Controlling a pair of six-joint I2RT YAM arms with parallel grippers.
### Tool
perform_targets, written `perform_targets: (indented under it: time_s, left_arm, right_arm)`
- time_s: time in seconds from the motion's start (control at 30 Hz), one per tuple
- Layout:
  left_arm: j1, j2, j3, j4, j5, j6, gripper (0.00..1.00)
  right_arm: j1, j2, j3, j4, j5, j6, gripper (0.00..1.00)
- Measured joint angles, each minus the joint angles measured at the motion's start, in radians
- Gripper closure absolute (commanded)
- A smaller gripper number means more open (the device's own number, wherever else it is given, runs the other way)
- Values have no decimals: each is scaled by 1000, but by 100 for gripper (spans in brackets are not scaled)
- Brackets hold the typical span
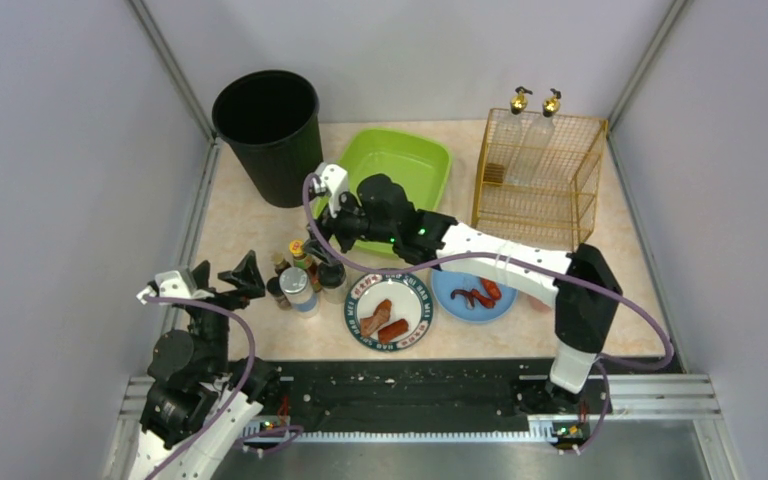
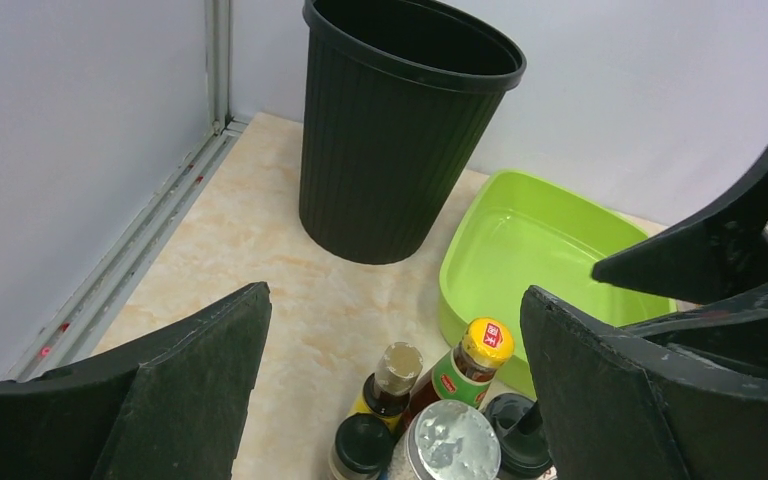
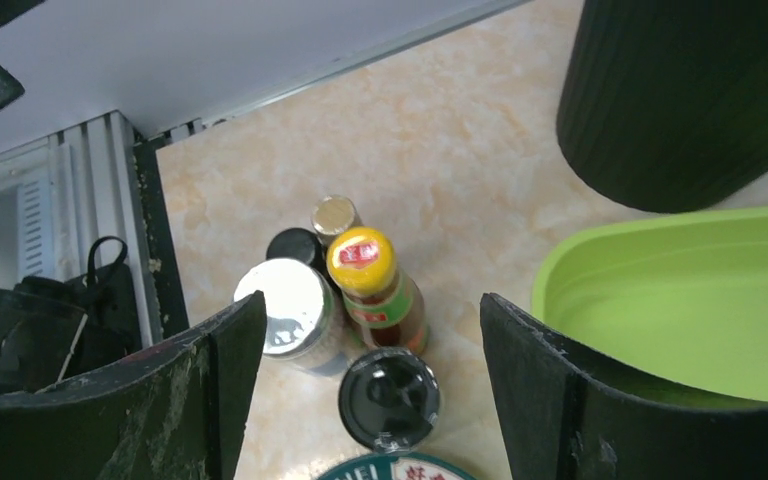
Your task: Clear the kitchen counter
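Bench (image 1: 235, 235), the pale marbled top running back from the black rail (image 1: 410, 385), is loaded, and nothing is judged cleared yet. At far left the left claw (image 2: 392, 295) is held released, fingers (image 2: 190, 380) wide, grasping nothing. It is held back near the bench's left edge and aimed at the condiments, probably to leave room for the other arm.

One black bin (image 1: 266, 130) is stood at the back left corner, likely for scraps. Near the front, five condiments (image 1: 302, 278) are packed close together: a gold-capped bottle, a black-capped one, a silver-lidded jar, a yellow-capped sauce bottle (image 3: 365, 275) and a black-lidded jar. The right claw (image 3: 365, 305) is hung above them, also released and grasping nothing, its fingers (image 3: 560, 400) set either side of the sauce bottle — a line-up for a grasp, it is judged.

One green tray (image 1: 400, 165) lies just beside the bin, likely meant for dishes. At the front are set a patterned plate (image 1: 390, 310) with what look like two sausage pieces, and a blue plate (image 1: 472, 293) with red scraps too tangled to count — two plates in all. At right, one wire rack (image 1: 540, 180) is stood, with two gold-topped bottles (image 1: 520, 105) at its back; whether inside or behind cannot be told.
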Motion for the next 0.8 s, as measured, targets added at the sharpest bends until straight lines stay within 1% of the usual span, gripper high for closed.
perform_targets:
  time_s: [0.4, 0.7, 0.8]
  left_arm:
    - [0, 0, 0, -3, -10, 0, 3]
    - [0, 0, 0, -3, -9, 0, 4]
    - [0, 0, 0, -3, -9, 0, 4]
  right_arm:
    - [62, 172, 128, 6, -4, 32, 26]
    - [65, 240, 160, 8, 20, 33, 29]
    - [65, 251, 160, 6, 34, 32, 32]
